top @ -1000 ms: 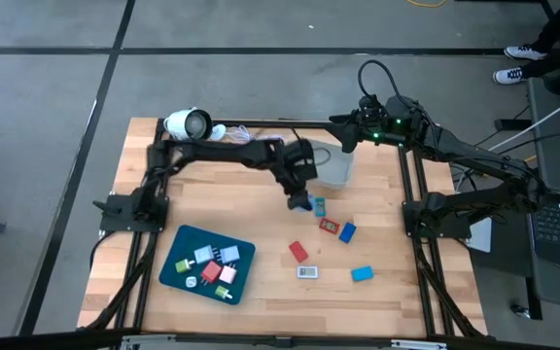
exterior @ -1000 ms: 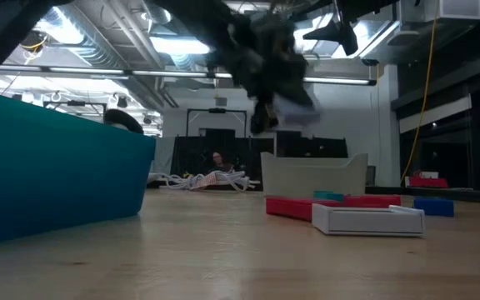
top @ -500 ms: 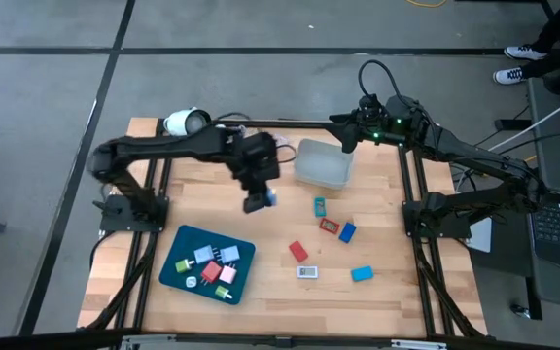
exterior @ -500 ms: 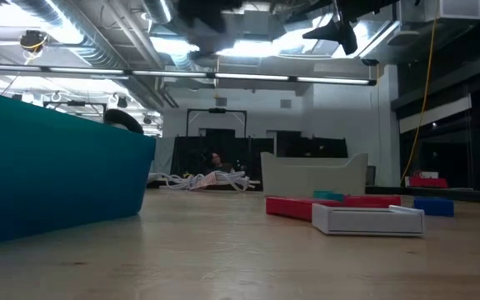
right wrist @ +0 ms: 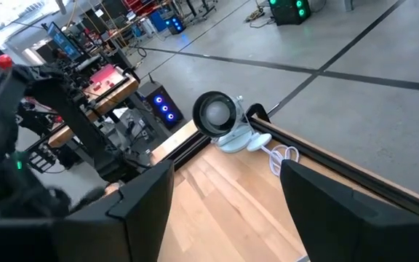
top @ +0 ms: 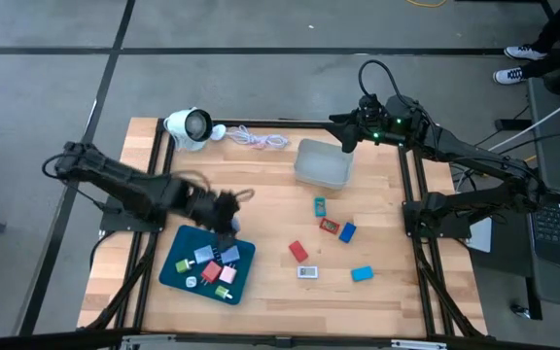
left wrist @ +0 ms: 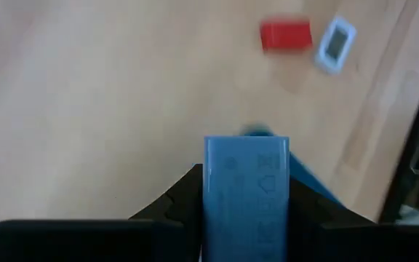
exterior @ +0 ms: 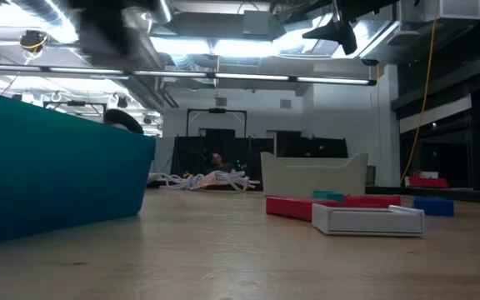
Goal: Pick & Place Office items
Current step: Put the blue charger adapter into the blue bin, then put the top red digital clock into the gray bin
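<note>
The left claw [top: 225, 212] hangs over the counter [top: 270, 292] at the upper right edge of the dark teal tray [top: 178, 277], clenched on a light blue block [left wrist: 246, 193]; the left wrist view shows that block upright between the two dark fingers [left wrist: 177, 200], and past it a red block [left wrist: 286, 35] and a white piece [left wrist: 337, 45] lying close together on the wood. In the overhead view the arm is blurred, so the block in the claw is hard to make out there.

Inside the tray, which sits at about 8 o'clock on the counter, lie several small office items: a light blue piece [top: 183, 263], a white and light blue piece [top: 203, 255], a red piece [top: 211, 272], a pink piece [top: 227, 275], two green and white pieces [top: 192, 282] and a white piece [top: 225, 292].

Right of centre, toward 4 o'clock, more items are scattered on bare wood: a teal block [top: 319, 206], a red piece with a green face [top: 329, 227] just beside a dark blue block [top: 347, 232], the red block [top: 298, 252], the white piece [top: 307, 271] just below it, and a bright blue block [top: 362, 274] well apart toward the right edge.

A grey bin [top: 323, 164] stands near 1 o'clock. A white round lamp [top: 188, 124] with a coiled cord [top: 254, 139] sits at 11 o'clock.

The right claw [top: 346, 139] waits raised above the far right corner, beside the bin; its fingers [right wrist: 148, 211] stand wide apart, released.
</note>
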You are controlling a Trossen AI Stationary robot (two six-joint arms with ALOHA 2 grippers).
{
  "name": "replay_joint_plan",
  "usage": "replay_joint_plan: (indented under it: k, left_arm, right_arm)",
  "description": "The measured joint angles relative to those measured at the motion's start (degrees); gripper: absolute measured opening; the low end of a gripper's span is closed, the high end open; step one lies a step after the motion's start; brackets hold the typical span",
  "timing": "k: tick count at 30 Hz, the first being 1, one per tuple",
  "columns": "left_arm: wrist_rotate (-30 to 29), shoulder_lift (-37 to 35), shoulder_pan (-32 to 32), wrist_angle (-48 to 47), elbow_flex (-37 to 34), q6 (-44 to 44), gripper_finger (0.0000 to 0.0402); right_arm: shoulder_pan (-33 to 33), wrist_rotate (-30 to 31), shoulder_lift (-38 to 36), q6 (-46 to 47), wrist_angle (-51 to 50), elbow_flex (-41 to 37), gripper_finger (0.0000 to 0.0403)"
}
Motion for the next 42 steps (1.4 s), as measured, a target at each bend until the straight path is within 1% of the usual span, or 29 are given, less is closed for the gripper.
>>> replay_joint_plan:
  k: [3,6,9,13,16,19,23,25,28,32,34,36,39,42]
  left_arm:
    - [-1.1,-0.6,-6.4,5.6,-5.6,-9.4,0.0109]
    - [-3.9,-0.7,-10.9,7.9,-8.2,-16.3,0.0109]
    - [-7.3,-0.7,-13.4,8.3,-9.9,-20.0,0.0109]
    - [-8.5,-0.7,-16.1,9.5,-13.4,-24.4,0.0109]
    - [-8.7,-0.7,-18.9,12.4,-17.5,-28.4,0.0109]
    - [-8.8,-0.7,-21.7,18.7,-22.8,-33.4,0.0109]
    - [-12.3,-0.7,-24.2,27.2,-28.3,-39.3,0.0109]
    - [-14.6,-0.7,-25.0,29.4,-30.0,-41.4,0.0126]
    - [-16.7,-0.8,-24.9,30.2,-31.3,-44.8,0.018]
    - [-17.7,-1.2,-24.6,30.3,-31.1,-44.4,0.0244]
    - [-20.1,-2.1,-24.6,30.3,-30.9,-44.2,0.0265]
    - [-24.9,-3.9,-24.6,32.0,-30.3,-43.2,0.0279]
    - [-31.9,-7.2,-24.6,33.2,-29.8,-42.0,0.0287]
    - [-35.8,-11.1,-24.6,33.8,-29.9,-38.8,0.0287]
  right_arm:
    - [0.0,-0.2,0.0,0.8,-0.1,0.0,0.0257]
    - [0.0,-0.5,0.0,0.9,-0.1,0.0,0.0257]
    - [0.2,-1.1,0.0,1.0,-0.2,0.0,0.0257]
    - [1.2,-3.5,0.0,4.0,-0.7,0.0,0.0257]
    - [3.6,-4.9,0.2,5.8,-2.2,0.0,0.0257]
    - [7.2,-4.1,1.1,7.6,-5.3,0.0,0.0257]
    - [12.0,-2.0,3.3,10.9,-7.7,0.0,0.0257]
    - [14.8,-0.5,4.6,12.5,-8.5,0.0,0.0257]
    - [19.4,3.8,6.7,13.1,-9.9,0.0,0.0257]
    - [23.7,5.8,9.3,14.4,-11.4,0.0,0.0257]
    - [25.9,6.8,10.6,15.9,-12.0,0.0,0.0257]
    - [28.2,7.4,11.9,16.9,-13.9,0.0,0.0257]
    - [31.4,8.7,14.4,19.0,-17.4,0.0,0.0257]
    - [33.9,12.4,16.7,21.1,-19.3,0.0,0.0257]
